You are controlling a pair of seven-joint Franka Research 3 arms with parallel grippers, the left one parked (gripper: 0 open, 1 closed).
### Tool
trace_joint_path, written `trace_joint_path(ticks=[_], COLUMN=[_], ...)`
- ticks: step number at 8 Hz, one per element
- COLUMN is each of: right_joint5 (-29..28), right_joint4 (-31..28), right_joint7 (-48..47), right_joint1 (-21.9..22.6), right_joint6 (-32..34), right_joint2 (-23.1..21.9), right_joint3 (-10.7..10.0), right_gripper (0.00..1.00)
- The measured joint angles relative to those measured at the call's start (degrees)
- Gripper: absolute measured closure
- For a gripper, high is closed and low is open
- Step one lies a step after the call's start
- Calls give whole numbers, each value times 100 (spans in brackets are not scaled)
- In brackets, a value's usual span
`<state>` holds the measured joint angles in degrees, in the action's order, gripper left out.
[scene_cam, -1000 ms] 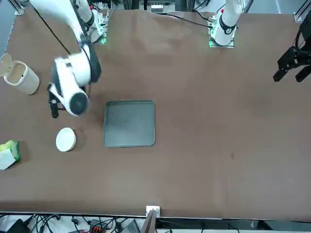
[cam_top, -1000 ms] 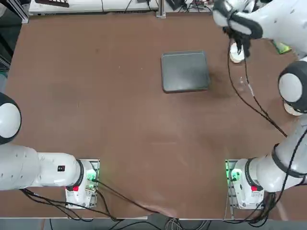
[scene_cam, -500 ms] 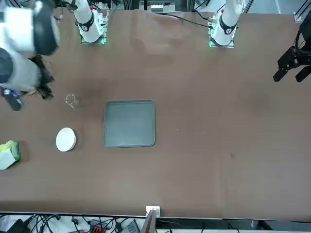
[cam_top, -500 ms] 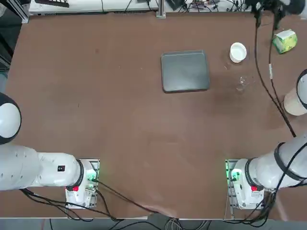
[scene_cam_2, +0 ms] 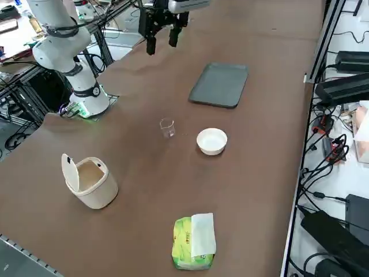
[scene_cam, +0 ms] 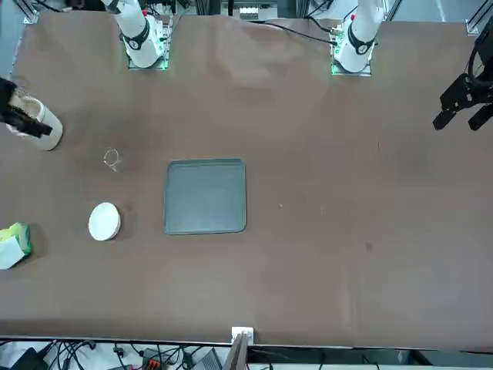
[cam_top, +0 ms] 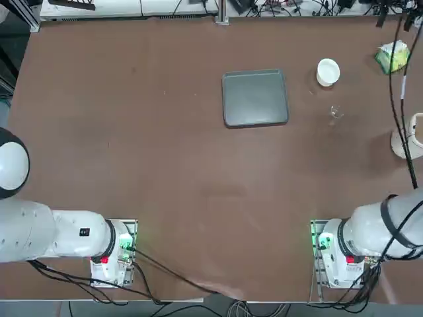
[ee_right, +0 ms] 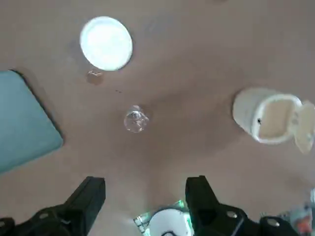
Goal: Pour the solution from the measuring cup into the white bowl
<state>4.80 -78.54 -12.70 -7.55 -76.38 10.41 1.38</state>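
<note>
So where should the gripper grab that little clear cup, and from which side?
Probably across the side wall of the measuring cup, below the rim. It stands upright and alone on the table, apart from the white bowl and the tray. Come in level from the side away from the bowl, so a tilt pours towards it. The right gripper is open, high above.

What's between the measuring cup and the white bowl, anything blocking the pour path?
Nothing visible. The measuring cup stands alone on bare table beside the white bowl; the grey tray lies off to one side. The right gripper hangs above, fingers open.
</note>
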Motion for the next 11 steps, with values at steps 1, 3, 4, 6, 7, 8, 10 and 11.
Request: trace_joint_path(ticks=[1,3,4,6,7,8,10,11], right_joint5=[-72,-337,-457,-524,-547,-550,-547,-534], right_joint4=[0,-4,-19,-171,-332,-610,-1239,-1343], right_joint7=[231,468,838,1692,1847,1873,1890,1890], right_joint1=[-53,-68,-77,-112,-19,190,667,787], right_joint6=[-229,-400,-402,-505,-676,-950,-1410,-1464], right_joint2=[-11,-37,-121,-425,-585,-748,-1086,-1174], right_joint3=[23,243,292,253,164,8,-360,-433], right_gripper=[1,1,1,0,0,0,0,0])
